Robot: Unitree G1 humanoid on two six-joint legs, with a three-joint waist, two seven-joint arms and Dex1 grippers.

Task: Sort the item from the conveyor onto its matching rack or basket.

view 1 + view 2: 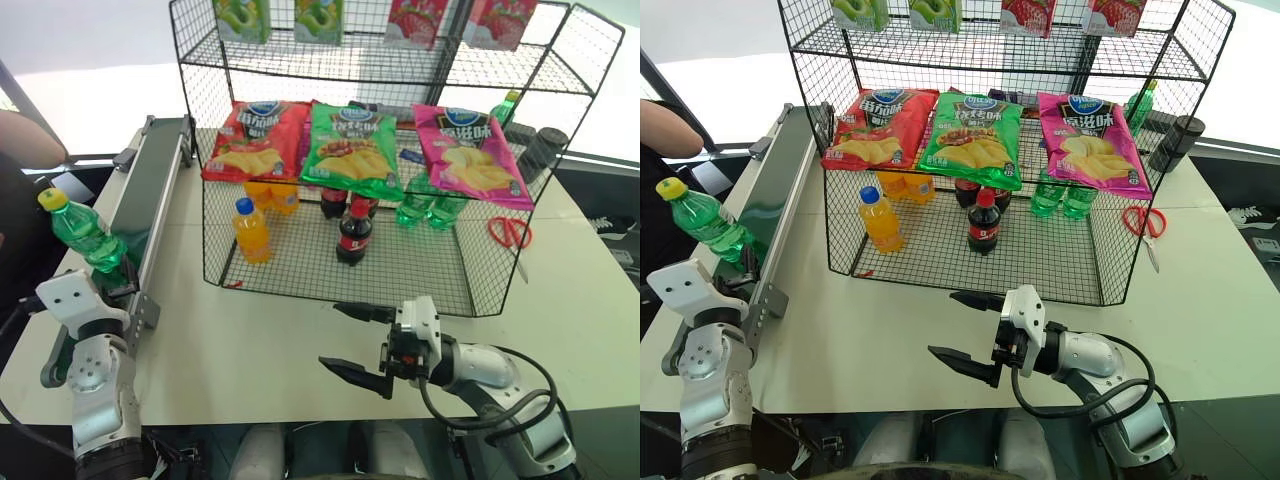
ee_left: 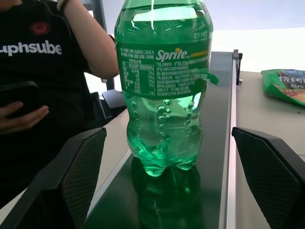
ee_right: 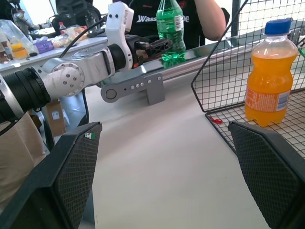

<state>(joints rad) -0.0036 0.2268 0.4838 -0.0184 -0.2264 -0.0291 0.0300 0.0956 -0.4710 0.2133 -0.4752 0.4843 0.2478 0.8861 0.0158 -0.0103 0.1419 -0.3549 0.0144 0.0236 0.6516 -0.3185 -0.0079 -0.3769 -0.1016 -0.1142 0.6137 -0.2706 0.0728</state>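
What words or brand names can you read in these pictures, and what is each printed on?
"Sprite": green soda bottle label.
"uphsube": person's black shirt, start cut off.
"Wass": black shirt, rest hidden.
Bottle's small print: unreadable.
"原滋味": pink chip bag.

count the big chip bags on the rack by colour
red chip bag: 1
green chip bag: 1
pink chip bag: 1
total: 3

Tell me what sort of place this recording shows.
Probably a mock shop sorting station in a lab: a conveyor along a white table, and a black wire rack stocked with crisp bags and drink bottles.
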